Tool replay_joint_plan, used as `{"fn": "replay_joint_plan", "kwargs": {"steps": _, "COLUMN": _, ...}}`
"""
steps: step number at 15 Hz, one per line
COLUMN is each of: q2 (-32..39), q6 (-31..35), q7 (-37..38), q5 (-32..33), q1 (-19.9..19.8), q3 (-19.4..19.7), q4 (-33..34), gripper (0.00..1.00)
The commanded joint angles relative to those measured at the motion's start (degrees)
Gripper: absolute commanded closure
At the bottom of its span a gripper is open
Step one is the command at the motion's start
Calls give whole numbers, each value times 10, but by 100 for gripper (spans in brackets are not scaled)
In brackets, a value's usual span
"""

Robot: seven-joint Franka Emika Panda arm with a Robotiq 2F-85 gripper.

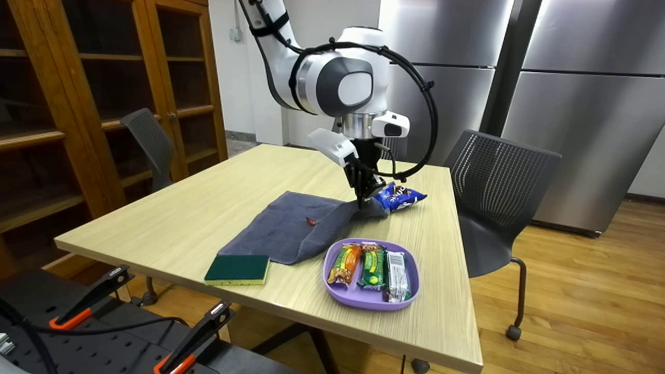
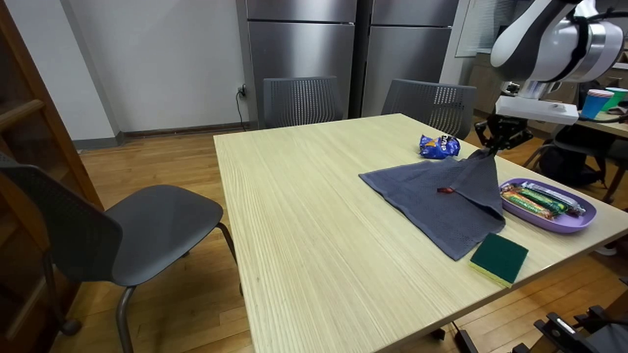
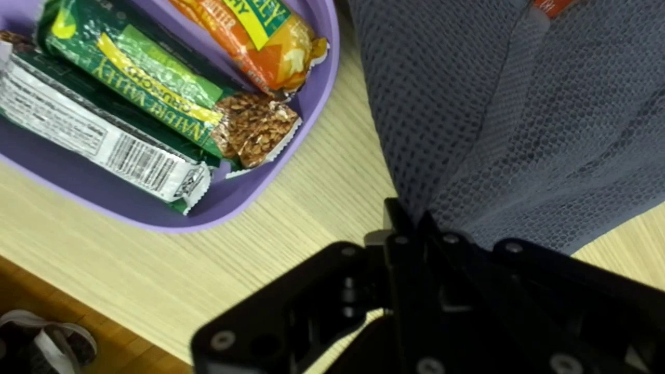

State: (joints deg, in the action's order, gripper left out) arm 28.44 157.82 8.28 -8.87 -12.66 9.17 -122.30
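Beside the tray (image 1: 363,302), a cloth (image 2: 436,211) lies on the desk (image 2: 314,220), a raised bit of it pinched firmly in the hand (image 3: 411,221). I judge the handling partway along: the fabric is caught and a flap turned over, its edge meeting a red thing (image 2: 444,190) I cannot identify; the part farthest from the tray lies flat, and the pinch is not yet released. Both exterior views show a sponge (image 1: 237,268) near the tray and a blue bag (image 2: 438,147) farther from it; the wrist view shows neither, yet makes lettering legible on the bars (image 3: 150,85) inside the tray. Cups (image 2: 595,104), well beyond the tray, appear in an exterior view only
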Motion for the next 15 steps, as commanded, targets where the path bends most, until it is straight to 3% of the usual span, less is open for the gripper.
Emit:
{"fn": "replay_joint_plan", "kwargs": {"steps": 1, "q2": -22, "q6": 0, "q7": -7, "q5": -18, "q1": -16, "q3": -1, "q4": -8, "gripper": 99}}
{"fn": "replay_joint_plan", "kwargs": {"steps": 15, "q2": -37, "q6": -2, "q7": 7, "q5": -9, "q1": -18, "q3": 37, "q4": -16, "gripper": 99}}
